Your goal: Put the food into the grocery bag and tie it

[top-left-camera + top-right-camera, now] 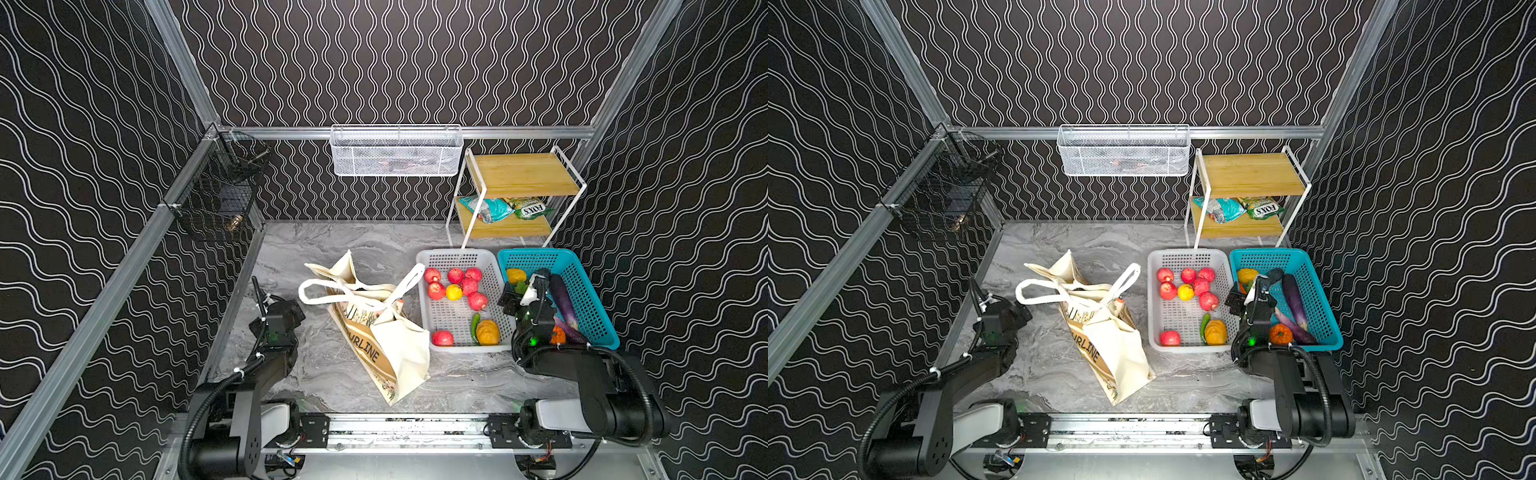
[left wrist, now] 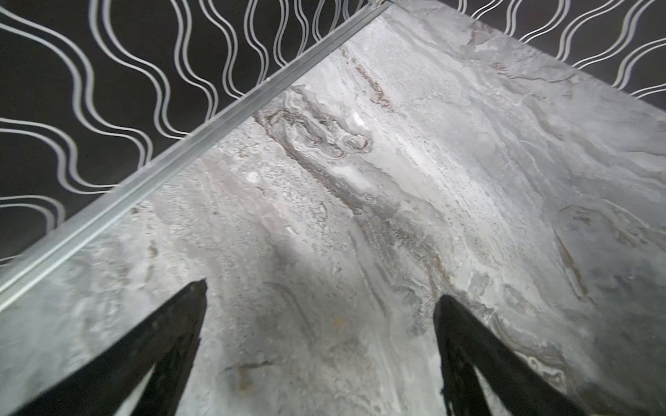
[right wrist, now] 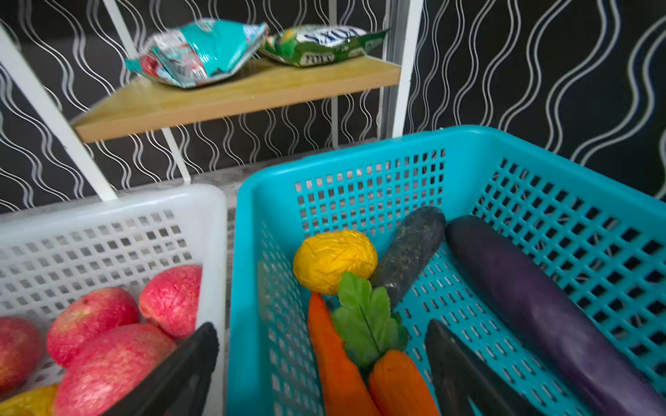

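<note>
At the left side of the counter point(image 2: 396, 180), the left end effector point(image 2: 320, 291) hangs spread and empty over bare stone, well apart from any food. The right end effector point(image 3: 320, 326), also spread and holding nothing, straddles the touching walls of the white basket point(image 3: 108, 216) and the teal basket point(image 3: 463, 169), one finger over each, above the carrots point(image 3: 335, 360). Risk: a descent from this pose would likely set a finger on a rim and shove or tip a basket.

Mid-counter, the grocery bag point(image 1: 399, 349) lies slumped between the left arm and the white basket, its mouth sagging nearly shut. With nothing holding it open, dropped apples point(image 1: 469, 286) would likely roll onto the counter. Its tan stripe reads "URLINE", the first letters lost in a fold.

Farthest back, the lower board of the shelf point(image 1: 507, 228) carries a teal packet point(image 1: 486, 210), writing illegible, and a green packet point(image 1: 532, 210) marked "FOX'S". The upper board leaves little room, so a reach may knock the frame.
</note>
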You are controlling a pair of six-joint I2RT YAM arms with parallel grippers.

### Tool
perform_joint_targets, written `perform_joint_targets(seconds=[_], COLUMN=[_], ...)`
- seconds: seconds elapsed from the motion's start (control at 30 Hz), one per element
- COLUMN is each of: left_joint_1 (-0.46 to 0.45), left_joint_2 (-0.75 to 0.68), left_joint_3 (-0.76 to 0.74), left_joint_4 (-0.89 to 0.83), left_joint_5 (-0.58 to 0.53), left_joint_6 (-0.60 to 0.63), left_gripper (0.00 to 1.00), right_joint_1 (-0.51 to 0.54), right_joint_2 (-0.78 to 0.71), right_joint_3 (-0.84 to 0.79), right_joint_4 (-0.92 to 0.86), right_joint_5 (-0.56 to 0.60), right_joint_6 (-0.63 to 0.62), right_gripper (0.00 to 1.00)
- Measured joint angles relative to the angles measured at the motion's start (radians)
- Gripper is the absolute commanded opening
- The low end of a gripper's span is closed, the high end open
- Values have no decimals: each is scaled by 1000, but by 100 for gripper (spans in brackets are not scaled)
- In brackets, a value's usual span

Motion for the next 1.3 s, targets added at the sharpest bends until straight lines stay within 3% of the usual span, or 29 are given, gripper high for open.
perform_joint_targets(seconds=[0.2,0.77,0.87,1.03,1.3], left_joint_1=[0,-7,-16,-105,-114], left_joint_2=[76,308,323,433,455], left_joint_3=[-17,55,84,129,121], left_joint_4=[161,418,413,454,474], left_joint_5=[67,247,253,276,274], left_joint_6=[51,233,251,322,367], left_gripper=[98,98,98,98,98], right_joint_1=[-9,-15,-16,-16,-16], right_joint_2=[125,134,134,134,134], right_joint_3=[-45,40,41,39,38], right_joint_4=[282,162,161,164,167], right_joint_5=[-30,-85,-85,-85,-85], right_joint_6=[-5,-34,-34,-34,-35], right_gripper=[90,99,99,99,99])
